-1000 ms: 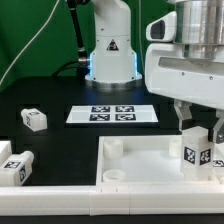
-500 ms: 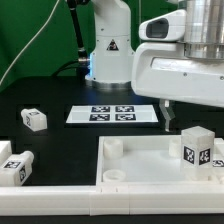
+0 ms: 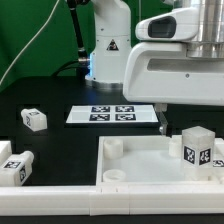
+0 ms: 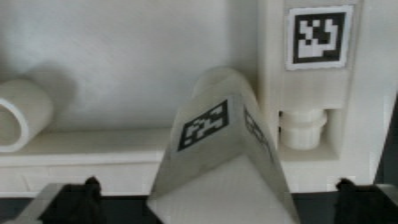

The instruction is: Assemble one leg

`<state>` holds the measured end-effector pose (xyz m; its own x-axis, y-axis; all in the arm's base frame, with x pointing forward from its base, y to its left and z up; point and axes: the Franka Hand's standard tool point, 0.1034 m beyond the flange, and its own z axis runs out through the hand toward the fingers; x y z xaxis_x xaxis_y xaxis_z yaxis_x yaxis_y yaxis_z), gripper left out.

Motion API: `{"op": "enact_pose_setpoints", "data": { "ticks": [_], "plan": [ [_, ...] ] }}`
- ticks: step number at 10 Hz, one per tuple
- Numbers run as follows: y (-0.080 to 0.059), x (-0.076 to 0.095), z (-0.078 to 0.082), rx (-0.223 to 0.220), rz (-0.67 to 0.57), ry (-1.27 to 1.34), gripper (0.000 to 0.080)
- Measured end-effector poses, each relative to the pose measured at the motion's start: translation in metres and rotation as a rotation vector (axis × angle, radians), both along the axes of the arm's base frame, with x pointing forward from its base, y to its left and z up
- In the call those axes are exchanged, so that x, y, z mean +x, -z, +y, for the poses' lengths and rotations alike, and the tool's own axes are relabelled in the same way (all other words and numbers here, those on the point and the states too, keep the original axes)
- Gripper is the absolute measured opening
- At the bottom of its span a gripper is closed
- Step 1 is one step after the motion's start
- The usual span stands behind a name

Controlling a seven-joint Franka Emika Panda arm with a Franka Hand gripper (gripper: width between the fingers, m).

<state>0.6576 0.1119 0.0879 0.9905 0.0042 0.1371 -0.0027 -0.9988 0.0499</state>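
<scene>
A white square leg (image 3: 196,148) with tags stands upright at the exterior view's right end of the large white tray-like piece (image 3: 140,170). My gripper (image 3: 182,120) hangs open around the top of the leg, holding nothing. In the wrist view the leg (image 4: 222,140) shows from above between my spread fingertips (image 4: 89,190), with a gap on each side; my gripper (image 4: 215,188) is open there. Two more legs lie on the table at the exterior view's left, one further back (image 3: 34,119) and one near the front (image 3: 15,165).
The marker board (image 3: 112,114) lies behind the tray-like piece. The robot base (image 3: 108,55) stands at the back. A round socket (image 4: 22,110) and a tag (image 4: 320,38) on the tray-like piece show in the wrist view.
My gripper has let go of the upright leg and turned in place. The leg stays standing in the tray-like piece.
</scene>
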Motion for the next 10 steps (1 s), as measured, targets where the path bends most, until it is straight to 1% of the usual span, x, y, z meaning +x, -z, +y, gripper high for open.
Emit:
{"op": "enact_pose_setpoints", "data": {
  "ticks": [2, 3, 4, 5, 6, 7, 10],
  "plan": [
    [0.0, 0.0004, -0.0028, -0.037, 0.007, -0.157, 0.0649],
    [0.0001, 0.0005, -0.0039, -0.047, 0.01, -0.2, 0.0649],
    [0.0002, 0.0006, -0.0046, -0.049, 0.011, -0.216, 0.0522],
    [0.0002, 0.0006, -0.0046, -0.049, 0.011, -0.216, 0.0522],
    [0.0002, 0.0006, -0.0045, -0.049, 0.011, -0.214, 0.0383],
    [0.0001, 0.0007, -0.0045, -0.049, 0.011, -0.214, 0.0282],
    [0.0, 0.0008, -0.0043, -0.046, 0.01, -0.2, 0.0282]
  ]
}}
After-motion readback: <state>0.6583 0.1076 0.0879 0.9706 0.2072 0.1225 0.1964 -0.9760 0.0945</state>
